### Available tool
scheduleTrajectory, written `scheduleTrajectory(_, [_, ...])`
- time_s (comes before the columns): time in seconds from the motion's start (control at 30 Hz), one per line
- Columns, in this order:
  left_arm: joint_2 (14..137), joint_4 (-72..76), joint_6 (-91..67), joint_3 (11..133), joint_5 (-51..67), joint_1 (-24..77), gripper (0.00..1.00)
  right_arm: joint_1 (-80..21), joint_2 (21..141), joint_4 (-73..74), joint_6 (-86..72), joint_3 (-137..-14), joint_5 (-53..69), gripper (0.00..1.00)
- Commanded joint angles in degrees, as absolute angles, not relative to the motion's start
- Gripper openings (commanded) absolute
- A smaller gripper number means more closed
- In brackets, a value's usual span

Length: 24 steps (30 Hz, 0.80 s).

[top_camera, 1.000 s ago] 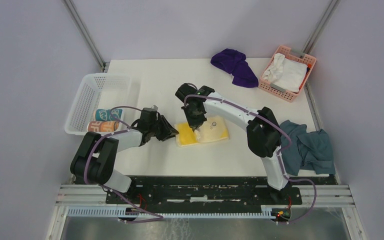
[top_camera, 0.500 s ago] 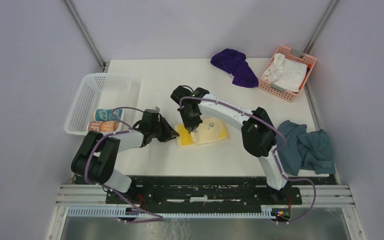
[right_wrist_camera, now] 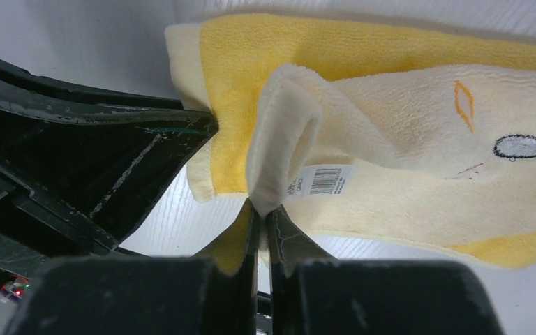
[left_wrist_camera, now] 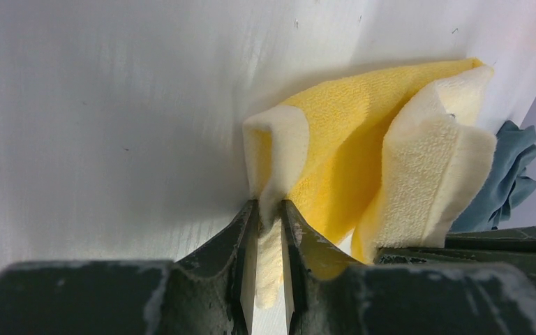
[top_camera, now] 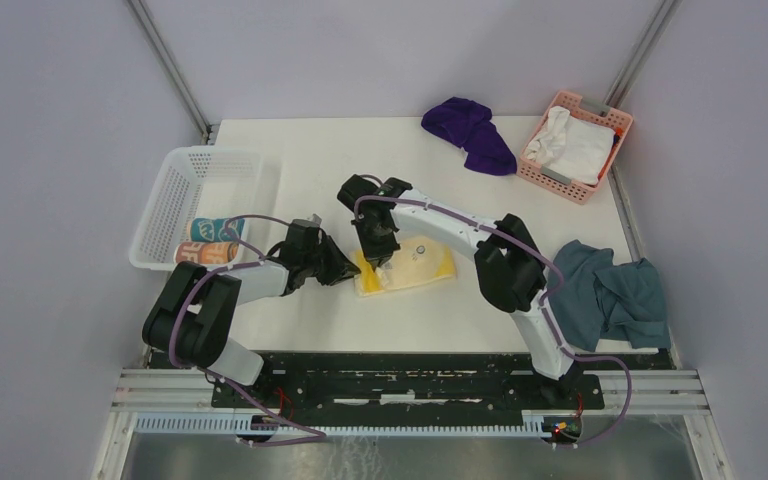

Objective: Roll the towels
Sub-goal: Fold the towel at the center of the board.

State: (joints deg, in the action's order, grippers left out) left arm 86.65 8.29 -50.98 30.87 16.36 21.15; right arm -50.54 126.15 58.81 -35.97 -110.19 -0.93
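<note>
While two rolled towels, teal (top_camera: 216,229) and peach-orange (top_camera: 205,252), lie in the near end of the white basket (top_camera: 200,170) at the left of the counter (top_camera: 310,150), my left claw (left_wrist_camera: 269,230) is clamped on the left edge of the pale yellow towel (top_camera: 425,262), which lies mid-counter. Just right of it, my right claw (right_wrist_camera: 262,222) pinches a folded-over flap of that towel beside its label (right_wrist_camera: 321,180). Farther right, the purple towel (top_camera: 470,135) sits crumpled at the far edge, near a pink basket (top_camera: 600,115); a blue-grey cloth (top_camera: 615,295) lies near-right.
</note>
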Motion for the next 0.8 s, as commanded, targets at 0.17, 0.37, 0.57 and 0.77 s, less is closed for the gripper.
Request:
scheduleTrajectory(0.17, [85.7,9.9,-52.5,30.3,14.3,21.8,0.25,-51.2,126.1,56.8,-38.8,-113.0,-0.1,0.11])
scheduleTrajectory(0.37, [85.1,9.5,-52.5,30.2,13.9,21.9,0.25,-51.2,127.2,55.8,-39.9,-112.9,0.1,0.12])
scheduleTrajectory(0.57, [85.1,9.5,-52.5,30.4,13.6,22.0,0.25,-51.2,128.1,53.8,-41.1,-112.5,1.8,0.12])
scheduleTrajectory(0.77, [85.1,9.4,-52.5,30.2,13.3,22.2,0.25,-51.2,129.5,53.4,-41.4,-112.2,3.5,0.13])
